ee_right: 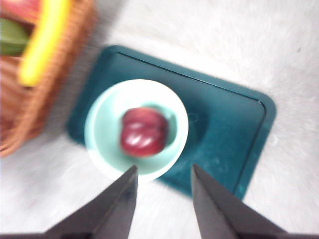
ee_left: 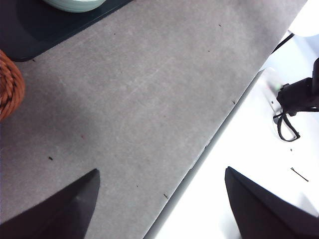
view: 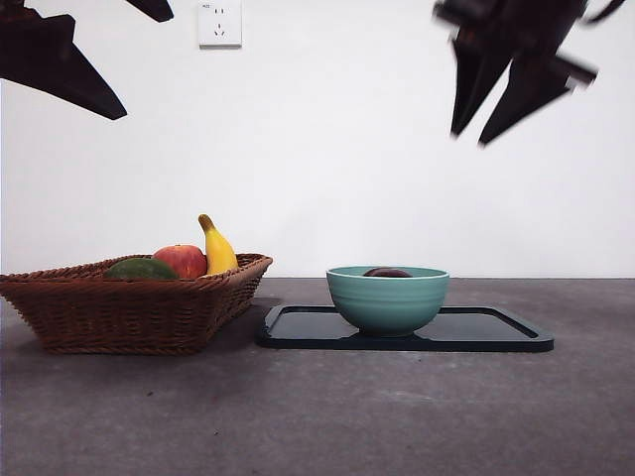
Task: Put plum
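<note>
- At the far left of the front view we find a brown wicker basket (view: 129, 312) resting on the grey table (view: 317, 416).
- The basket holds three items, left to right: a dark green oval fruit (view: 141, 269), a red-orange apple (view: 182, 260) and a yellow banana (view: 217, 249) leaning upright at the basket's right side.
- At 10 o'clock in the front view we see the left gripper (view: 94, 59) as a dark shape high above the basket.
- In the left wrist view, the left gripper (ee_left: 159, 204) has its jaws spread wide, with nothing between them but bare table and the table's edge.
- Right of the basket and close beside it lies a dark rectangular tray (view: 496, 332), flat on the table.
- A teal ribbed bowl (view: 387, 299) stands on the tray, on the half nearer the basket.
- The plum (view: 387, 273) lies inside the bowl; in the front view only its dark top shows above the rim.
- In the right wrist view, which is blurred, the plum (ee_right: 143, 132) sits near the centre of the bowl (ee_right: 99, 124).
- At 1 o'clock in the front view we see the right gripper (view: 474, 134) hanging high above the tray, well clear of the bowl.
- In the right wrist view, the right gripper (ee_right: 162, 172) has its jaws parted by a moderate gap and grips nothing.
</note>
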You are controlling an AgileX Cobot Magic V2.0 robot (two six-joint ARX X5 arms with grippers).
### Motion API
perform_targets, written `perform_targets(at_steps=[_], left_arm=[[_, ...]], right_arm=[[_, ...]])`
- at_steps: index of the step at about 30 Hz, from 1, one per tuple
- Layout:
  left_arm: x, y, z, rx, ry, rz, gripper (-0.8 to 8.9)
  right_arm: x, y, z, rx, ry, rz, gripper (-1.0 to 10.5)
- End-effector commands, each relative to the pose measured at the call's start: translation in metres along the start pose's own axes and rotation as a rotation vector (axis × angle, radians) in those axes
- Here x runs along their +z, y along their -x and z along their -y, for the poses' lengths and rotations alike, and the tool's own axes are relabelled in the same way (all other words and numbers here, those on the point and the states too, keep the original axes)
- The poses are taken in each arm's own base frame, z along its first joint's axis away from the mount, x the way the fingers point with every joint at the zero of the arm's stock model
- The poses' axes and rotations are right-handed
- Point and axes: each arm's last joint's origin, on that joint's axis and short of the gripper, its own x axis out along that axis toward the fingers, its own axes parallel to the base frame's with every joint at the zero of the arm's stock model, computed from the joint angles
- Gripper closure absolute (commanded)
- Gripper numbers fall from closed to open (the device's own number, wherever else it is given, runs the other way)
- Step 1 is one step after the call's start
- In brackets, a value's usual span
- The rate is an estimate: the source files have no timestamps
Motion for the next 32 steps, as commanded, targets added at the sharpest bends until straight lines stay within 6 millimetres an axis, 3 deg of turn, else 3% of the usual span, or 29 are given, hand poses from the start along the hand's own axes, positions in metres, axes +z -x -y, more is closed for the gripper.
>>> perform_targets(at_steps=[1, 7, 12, 17, 23, 32], left_arm=[[0.002, 0.0, 0.001, -0.009, -0.017, 0.004, 4.1], [0.002, 0.0, 0.001, -0.009, -0.017, 0.004, 4.1], [0.003, 0.0, 0.001, -0.009, -0.018, 0.005, 4.1], [0.003, 0.0, 0.001, -0.009, -0.018, 0.005, 4.1], [0.002, 0.0, 0.001, -0.009, -0.018, 0.004, 4.1], [0.002, 0.0, 0.001, -0.009, -0.017, 0.004, 4.1]], right_arm=[[-0.002, 0.022, -0.009, 0.017, 0.03, 0.021, 7.7], [-0.027, 0.061, -0.023, 0.046, 0.06, 0.059, 7.7], [-0.067, 0.077, -0.029, 0.102, 0.085, 0.067, 7.7], [-0.107, 0.082, -0.034, 0.178, 0.123, 0.061, 7.7], [-0.141, 0.081, -0.037, 0.304, 0.181, 0.035, 7.7], [-0.152, 0.08, -0.037, 0.32, 0.19, 0.027, 7.7]])
